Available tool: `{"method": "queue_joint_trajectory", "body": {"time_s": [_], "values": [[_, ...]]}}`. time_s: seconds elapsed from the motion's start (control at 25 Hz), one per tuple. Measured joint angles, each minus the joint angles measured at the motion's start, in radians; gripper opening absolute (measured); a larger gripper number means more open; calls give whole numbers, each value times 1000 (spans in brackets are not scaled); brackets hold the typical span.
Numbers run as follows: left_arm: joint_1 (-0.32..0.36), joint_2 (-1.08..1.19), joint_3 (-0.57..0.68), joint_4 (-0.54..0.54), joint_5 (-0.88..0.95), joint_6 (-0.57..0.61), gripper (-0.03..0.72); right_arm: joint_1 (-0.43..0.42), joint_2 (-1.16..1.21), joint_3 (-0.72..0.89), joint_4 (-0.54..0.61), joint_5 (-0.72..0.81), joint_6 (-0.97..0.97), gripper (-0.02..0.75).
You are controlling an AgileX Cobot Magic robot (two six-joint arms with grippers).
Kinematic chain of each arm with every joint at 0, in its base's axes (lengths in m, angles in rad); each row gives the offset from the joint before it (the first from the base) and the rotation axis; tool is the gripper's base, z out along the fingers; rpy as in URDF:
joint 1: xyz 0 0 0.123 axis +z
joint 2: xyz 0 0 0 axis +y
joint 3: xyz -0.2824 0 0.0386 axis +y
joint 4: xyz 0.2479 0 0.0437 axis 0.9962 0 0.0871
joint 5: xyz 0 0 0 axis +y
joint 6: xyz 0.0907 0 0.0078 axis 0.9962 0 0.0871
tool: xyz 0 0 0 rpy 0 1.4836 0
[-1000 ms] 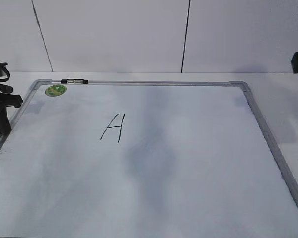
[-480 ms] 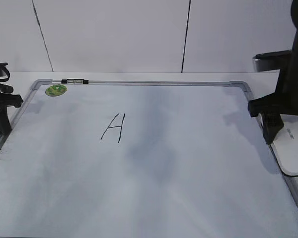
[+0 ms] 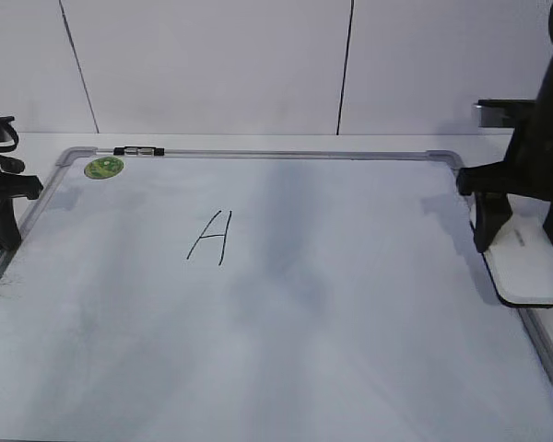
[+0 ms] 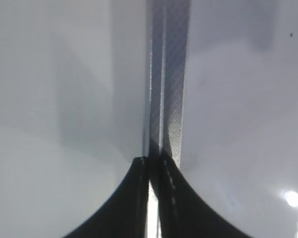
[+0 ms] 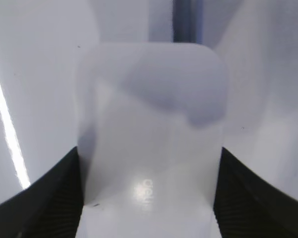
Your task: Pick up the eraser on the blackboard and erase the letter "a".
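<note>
The eraser is a flat white block with a dark underside, over the right edge of the blackboard. My right gripper is shut on it, one black finger on each side. In the right wrist view the eraser fills the space between the fingers. A capital "A" in black marker stands left of the board's middle. No lowercase "a" shows anywhere on the board. My left gripper rests at the board's left edge, and its fingers are shut and empty.
A green round sticker sits in the board's far left corner, with a small black clip on the grey frame beside it. A white panelled wall stands behind the table. The frame rail runs ahead of the left gripper.
The right arm came in from the right edge with the eraser between its fingers. It has since shifted slightly left and down over the board's right frame. The left arm has not moved.
</note>
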Motion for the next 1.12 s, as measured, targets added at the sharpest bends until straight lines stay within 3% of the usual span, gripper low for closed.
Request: {"method": "queue_joint_trajectory", "body": {"time_s": [0.4, 1.12], "values": [[0, 0, 0, -4, 0, 0, 16, 0, 117, -181, 23, 0, -24, 529], [2, 0, 0, -6, 0, 2, 16, -7, 192, -190, 3, 0, -28, 529]]}}
